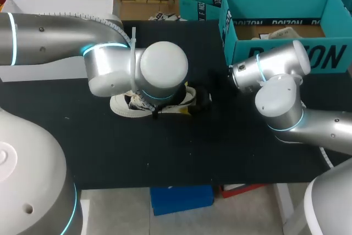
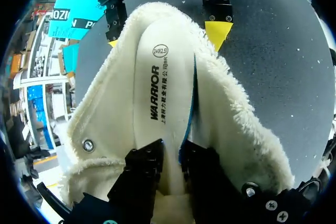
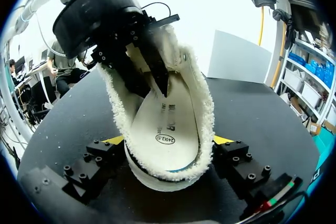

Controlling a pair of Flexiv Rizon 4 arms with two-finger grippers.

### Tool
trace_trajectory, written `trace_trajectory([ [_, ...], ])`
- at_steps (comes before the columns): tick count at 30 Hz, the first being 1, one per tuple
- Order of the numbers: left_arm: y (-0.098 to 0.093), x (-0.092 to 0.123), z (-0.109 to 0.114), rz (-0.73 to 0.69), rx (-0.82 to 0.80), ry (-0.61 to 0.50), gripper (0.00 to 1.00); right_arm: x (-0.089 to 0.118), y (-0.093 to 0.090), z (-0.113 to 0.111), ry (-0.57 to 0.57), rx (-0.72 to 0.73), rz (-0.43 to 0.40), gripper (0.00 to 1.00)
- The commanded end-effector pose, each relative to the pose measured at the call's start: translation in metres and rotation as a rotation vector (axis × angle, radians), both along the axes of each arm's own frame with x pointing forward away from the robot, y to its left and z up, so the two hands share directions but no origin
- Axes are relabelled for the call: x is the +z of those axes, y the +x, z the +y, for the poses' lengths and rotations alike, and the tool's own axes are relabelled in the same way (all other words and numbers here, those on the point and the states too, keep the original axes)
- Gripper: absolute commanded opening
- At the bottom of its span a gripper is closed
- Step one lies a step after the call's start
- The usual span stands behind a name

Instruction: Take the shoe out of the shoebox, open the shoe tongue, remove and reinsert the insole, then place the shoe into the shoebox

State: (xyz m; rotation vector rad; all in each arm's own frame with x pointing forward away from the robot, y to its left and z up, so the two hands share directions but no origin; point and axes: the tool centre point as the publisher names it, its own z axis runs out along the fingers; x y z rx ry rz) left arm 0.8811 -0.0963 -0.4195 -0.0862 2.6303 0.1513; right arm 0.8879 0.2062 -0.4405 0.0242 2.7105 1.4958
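In the left wrist view the left gripper (image 2: pixel 171 153) has its tips sunk in the shoe (image 2: pixel 236 129), pinching the insole (image 2: pixel 157 72), whose near end its fingers cover. In the right wrist view the shoe hides most of the yellow tips of the right gripper (image 3: pixel 168 142) clasping it. In the head view the left arm (image 1: pixel 137 64) covers the shoe except one end and a strip of its side, the left gripper lies hidden under the arm, and the shoebox (image 1: pixel 330 56) is cut off at the edge.

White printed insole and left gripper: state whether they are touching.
Touching. The left wrist view shows the two black jaws of the left gripper pinching the white printed insole from both sides, inside the cream fleece-lined shoe.
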Motion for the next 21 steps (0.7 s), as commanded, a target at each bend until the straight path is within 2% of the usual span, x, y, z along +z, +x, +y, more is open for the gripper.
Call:
trace_trajectory([
  [1,0.019,-0.032,0.025,-0.122,-0.032,-0.032,0.18,-0.003,0.000,-0.003,-0.003,-0.001,0.001,0.00],
  [5,0.023,-0.032,0.024,-0.126,-0.049,-0.064,0.16,-0.003,0.000,-0.003,-0.003,-0.001,0.001,0.00],
  [9,0.024,-0.029,0.023,-0.087,-0.064,-0.097,0.00,-0.003,0.000,-0.003,-0.003,-0.001,0.001,0.00],
  [15,0.016,-0.019,0.021,0.026,-0.089,-0.176,0.00,-0.003,0.000,-0.003,-0.003,-0.001,0.001,0.00],
  [21,0.006,0.001,0.014,0.150,-0.114,-0.245,0.00,-0.003,0.000,-0.003,-0.003,-0.001,0.001,0.00],
])
